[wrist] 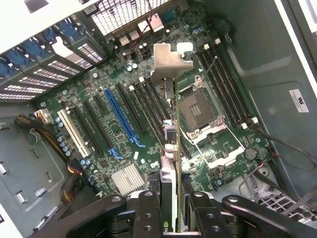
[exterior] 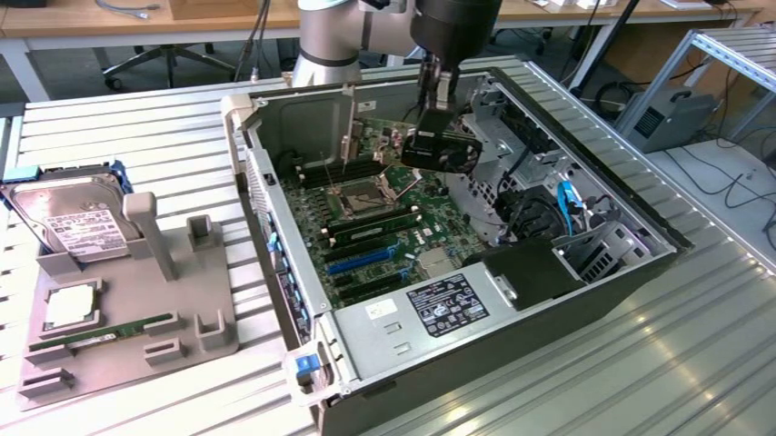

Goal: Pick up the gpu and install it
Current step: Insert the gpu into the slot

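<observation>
Open computer case point(exterior: 363, 350) — gripper point(wrist: 172, 201) clamped on the gpu point(wrist: 171, 144) above the motherboard point(wrist: 99, 104).
Wrist view shows the gpu edge-on between the fingers, so its faces are hidden; its silver bracket point(wrist: 168, 62) points toward the case's rear grille. Whether its lower edge touches a slot cannot be told. In the exterior view the gripper point(exterior: 434, 150) leaves most of the card in view. The case lies on its side on a ribbed metal table point(exterior: 679, 363). On the exterior view's left a grey holder point(exterior: 158, 272) carries a hard drive point(exterior: 73, 227) and a RAM stick point(exterior: 104, 334). Behind — wooden desks point(exterior: 73, 18), an office chair point(exterior: 158, 59), both cut off by the frame.
</observation>
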